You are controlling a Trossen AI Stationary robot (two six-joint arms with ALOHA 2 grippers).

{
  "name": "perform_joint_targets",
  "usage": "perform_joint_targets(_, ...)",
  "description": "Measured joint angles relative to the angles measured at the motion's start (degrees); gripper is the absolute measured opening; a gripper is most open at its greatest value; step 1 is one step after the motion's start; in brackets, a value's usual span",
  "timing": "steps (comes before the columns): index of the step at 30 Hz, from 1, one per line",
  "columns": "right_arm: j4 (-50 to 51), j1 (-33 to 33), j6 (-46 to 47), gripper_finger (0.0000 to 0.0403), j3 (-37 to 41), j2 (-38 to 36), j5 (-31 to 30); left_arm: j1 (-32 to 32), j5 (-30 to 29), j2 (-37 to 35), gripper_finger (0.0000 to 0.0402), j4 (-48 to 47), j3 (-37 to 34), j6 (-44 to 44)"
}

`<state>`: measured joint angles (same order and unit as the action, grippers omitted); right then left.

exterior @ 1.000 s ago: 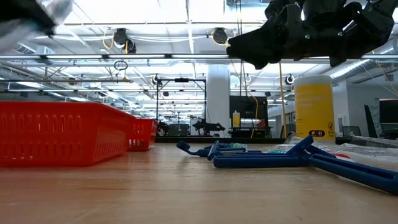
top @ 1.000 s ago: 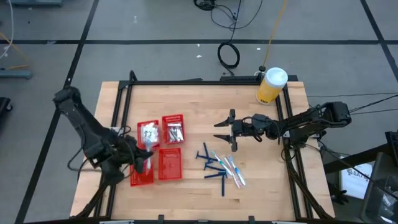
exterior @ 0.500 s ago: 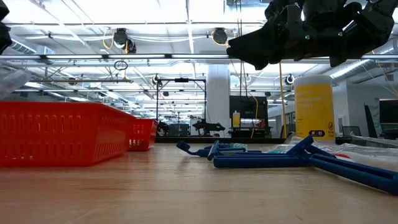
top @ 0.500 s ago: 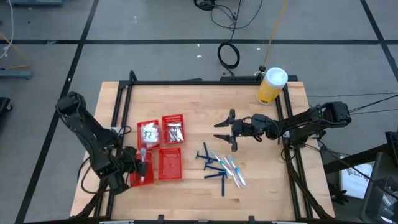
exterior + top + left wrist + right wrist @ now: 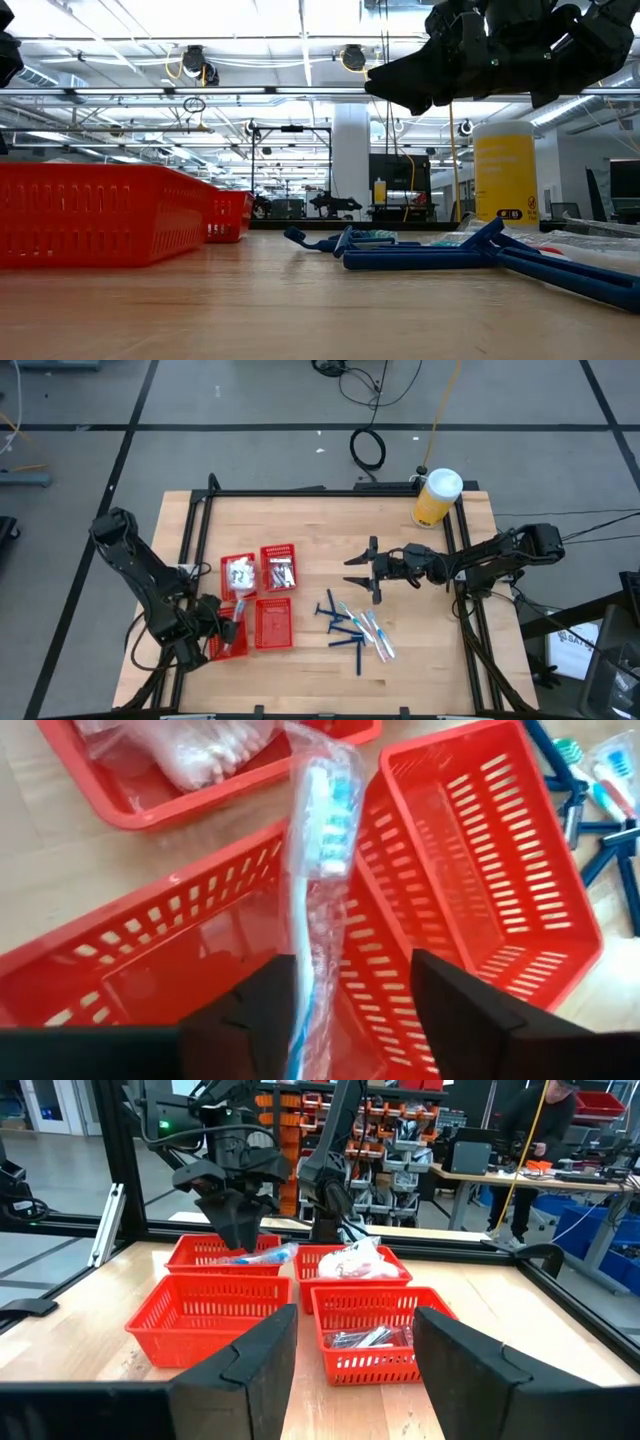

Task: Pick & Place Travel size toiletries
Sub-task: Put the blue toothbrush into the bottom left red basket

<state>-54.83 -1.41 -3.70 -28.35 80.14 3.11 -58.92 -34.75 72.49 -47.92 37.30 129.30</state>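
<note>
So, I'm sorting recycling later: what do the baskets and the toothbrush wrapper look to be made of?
The red baskets look like moulded plastic, slightly glossy, with slotted walls. The toothbrush wrapper seems to be thin clear film: it crinkles, glints and shows the brush through it.

Hidden, cropped and too small to read

In the high view the left tool is covering part of the near-left red basket, so whether it is touching the wrapped toothbrush cannot be told there; in the left wrist view the toothbrush's lower end is running out of the picture between the tool's fingers. The contents of the far baskets are showing too small from above to make out in fine detail. In the low view the right tool is being cut off by the top edge, the razors are running out at the right edge, and the front basket's wall is hiding whatever is lying inside it.
</note>
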Motion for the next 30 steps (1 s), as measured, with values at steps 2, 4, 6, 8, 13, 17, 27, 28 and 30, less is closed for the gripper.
perform_joint_targets(2,0.22,0.00,-0.02,0.0188,-0.01,0.00,0.00,-0.04,0.23,-0.78,0.0213,-0.34,0.00,-0.37)
perform_joint_targets(4,0.68,0.00,-0.04,0.0188,0.01,0.00,0.00,-0.04,-0.86,-2.38,0.0226,-0.68,0.02,-1.46)
perform_joint_targets(6,0.83,0.01,-0.09,0.0189,0.00,0.00,0.00,-0.04,-3.82,-4.60,0.0236,-0.73,0.02,-3.39)
perform_joint_targets(8,0.85,0.00,-0.18,0.0191,0.01,0.00,0.00,-0.04,-7.62,-7.12,0.0243,-0.72,0.16,-5.96)
perform_joint_targets(13,2.61,0.01,-1.47,0.0190,0.00,-0.17,-0.01,0.06,-20.94,-12.00,0.0250,0.24,2.46,-22.12)
perform_joint_targets(17,11.72,1.43,-1.88,0.0188,-0.97,-2.35,-0.08,1.33,-36.62,-14.51,0.0249,6.40,3.74,-44.34)
perform_joint_targets(27,61.54,16.58,11.10,0.0189,-14.25,-4.19,-19.56,18.44,-35.59,-18.53,0.0255,34.84,3.74,-97.28)
perform_joint_targets(28,64.77,18.08,14.11,0.0188,-15.45,-4.13,-21.17,20.63,-31.31,-18.87,0.0255,37.35,3.74,-101.14)
perform_joint_targets(30,70.28,20.84,21.62,0.0186,-17.50,-4.15,-22.86,24.80,-21.72,-19.01,0.0255,43.92,3.75,-108.19)
